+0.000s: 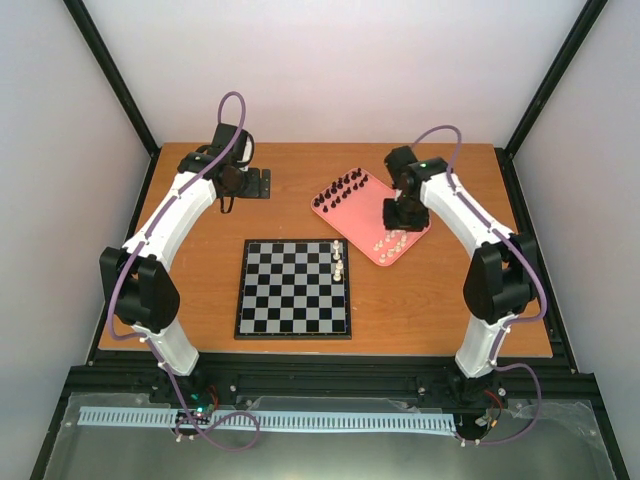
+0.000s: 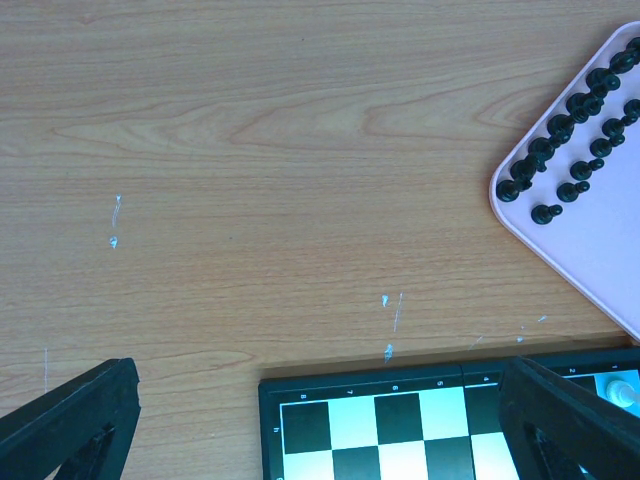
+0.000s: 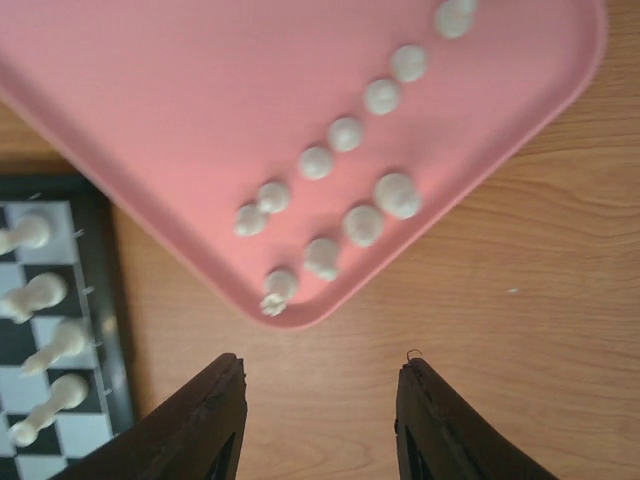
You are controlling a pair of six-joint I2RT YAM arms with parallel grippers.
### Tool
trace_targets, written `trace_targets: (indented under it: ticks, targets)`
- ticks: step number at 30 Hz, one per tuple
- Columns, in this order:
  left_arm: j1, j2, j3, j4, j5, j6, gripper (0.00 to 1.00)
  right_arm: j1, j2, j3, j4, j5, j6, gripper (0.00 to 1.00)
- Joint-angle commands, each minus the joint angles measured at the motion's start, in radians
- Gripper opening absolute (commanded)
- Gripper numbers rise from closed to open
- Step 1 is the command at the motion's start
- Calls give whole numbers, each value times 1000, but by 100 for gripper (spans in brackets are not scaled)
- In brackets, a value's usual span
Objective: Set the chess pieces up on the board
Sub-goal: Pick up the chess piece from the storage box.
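Note:
The board lies flat in the middle of the table. Several cream-white chess pieces stand in a column along its right edge, and the right wrist view shows these white pieces at its left. The pink tray holds the black pieces at its far end and more white pieces at its near corner. My right gripper moves partly open and empty over bare wood just off that corner. My left gripper is open and empty beyond the far edge of the board.
In the left wrist view the tray with the black pieces lies to the right. Bare wooden tabletop spreads beyond the board. Grey walls and a black frame enclose the table.

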Motion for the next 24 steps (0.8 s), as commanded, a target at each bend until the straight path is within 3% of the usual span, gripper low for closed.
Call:
trace_targets:
  ticks: [1,4,9,24]
  targets:
    - [-2,-34,39,-19,-1,18,100,-72,43,-16,38,-26,-31,46]
    - [-1,-35,36,-21,-7,20,100,-115,76,-21,49,-47,-43,40]
    - [-2,-30,30,-20,-10,15,100,-142,112,-36,69,-81,-53,39]
    - [-1,-8,31,-16,-9,20,100,-181,197,-56,127,-92,-22,46]
